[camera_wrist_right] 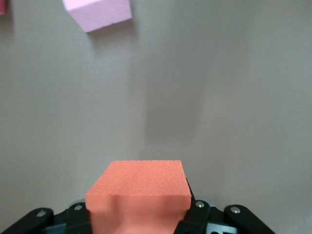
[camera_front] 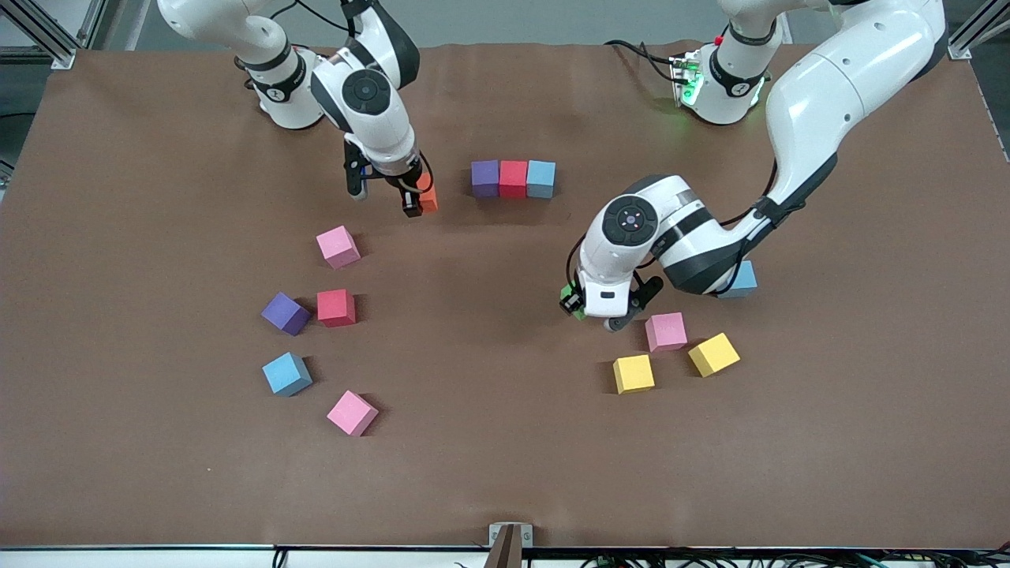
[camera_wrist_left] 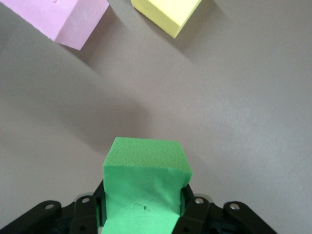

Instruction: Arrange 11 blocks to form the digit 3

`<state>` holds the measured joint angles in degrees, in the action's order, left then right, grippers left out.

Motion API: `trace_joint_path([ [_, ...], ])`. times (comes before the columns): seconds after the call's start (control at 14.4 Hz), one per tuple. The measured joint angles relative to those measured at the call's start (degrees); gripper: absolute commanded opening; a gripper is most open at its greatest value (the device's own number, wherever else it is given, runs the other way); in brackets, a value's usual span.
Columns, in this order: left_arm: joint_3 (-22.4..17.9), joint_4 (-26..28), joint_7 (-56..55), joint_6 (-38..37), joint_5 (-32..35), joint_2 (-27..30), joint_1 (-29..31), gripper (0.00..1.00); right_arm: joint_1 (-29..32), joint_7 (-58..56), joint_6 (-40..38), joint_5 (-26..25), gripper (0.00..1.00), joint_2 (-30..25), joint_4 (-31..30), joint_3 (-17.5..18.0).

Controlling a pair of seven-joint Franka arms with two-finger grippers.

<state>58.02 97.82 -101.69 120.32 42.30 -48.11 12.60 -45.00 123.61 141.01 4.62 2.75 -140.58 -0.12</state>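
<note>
Left gripper (camera_front: pixel 588 309): fingers pinched on the green block (camera_wrist_left: pixel 144 187), foam visibly squeezed between them, carried clear of the table (camera_front: pixel 505 473) toward the left arm's end, above bare cloth just beside a pink block (camera_front: pixel 666 330). Right gripper (camera_front: pixel 418 201): fingers closed on the orange block (camera_wrist_right: pixel 139 195), held off the table toward the edge where the bases stand, beside the started row. That row, purple block (camera_front: pixel 484 177), red block (camera_front: pixel 513 178), light blue block (camera_front: pixel 540 178), lies touching in a line and reads as the first bar of the digit 3; the orange cube is probably meant to join it. Loose stock, left arm's end: two yellow blocks (camera_front: pixel 634 373) (camera_front: pixel 713 354), a light blue one (camera_front: pixel 742 279) partly hidden under the arm. Right arm's end: pink (camera_front: pixel 338 246), red (camera_front: pixel 336 307), purple (camera_front: pixel 285 313), light blue (camera_front: pixel 286 373), pink (camera_front: pixel 352 412), scattered apart, awaiting pickup.
</note>
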Motion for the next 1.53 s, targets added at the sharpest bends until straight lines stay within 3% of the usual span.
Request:
trace_joint_path([
  [0.28, -0.20, 0.00, 0.00, -0.23, 1.55, 0.00, -0.83, 0.30, -1.84, -2.70, 2.20, -0.11, 0.00, 1.77, 0.62, 0.03],
  [0.56, -0.54, 0.00, 0.00, -0.23, 1.68, 0.00, -0.78, 0.30, -3.73, -11.44, 2.62, -0.11, 0.00, 7.64, 7.70, 0.09],
  [0.9, -0.54, -0.01, 0.00, -0.23, 1.69, 0.00, -0.78, 0.30, -4.17, -31.82, -0.82, -0.01, 0.00, 13.64, 17.63, 0.13],
  [1.25, -0.54, -0.06, 0.00, -0.23, 1.69, 0.00, -0.76, 0.30, -6.34, -58.70, -1.29, 0.10, 0.01, 14.09, 18.60, 0.31],
  [1.53, -0.54, -0.20, 0.00, -1.00, 1.69, 0.00, -0.76, 0.30, -6.80, -73.09, -1.75, 0.10, 0.01, 14.37, 18.59, 0.33],
])
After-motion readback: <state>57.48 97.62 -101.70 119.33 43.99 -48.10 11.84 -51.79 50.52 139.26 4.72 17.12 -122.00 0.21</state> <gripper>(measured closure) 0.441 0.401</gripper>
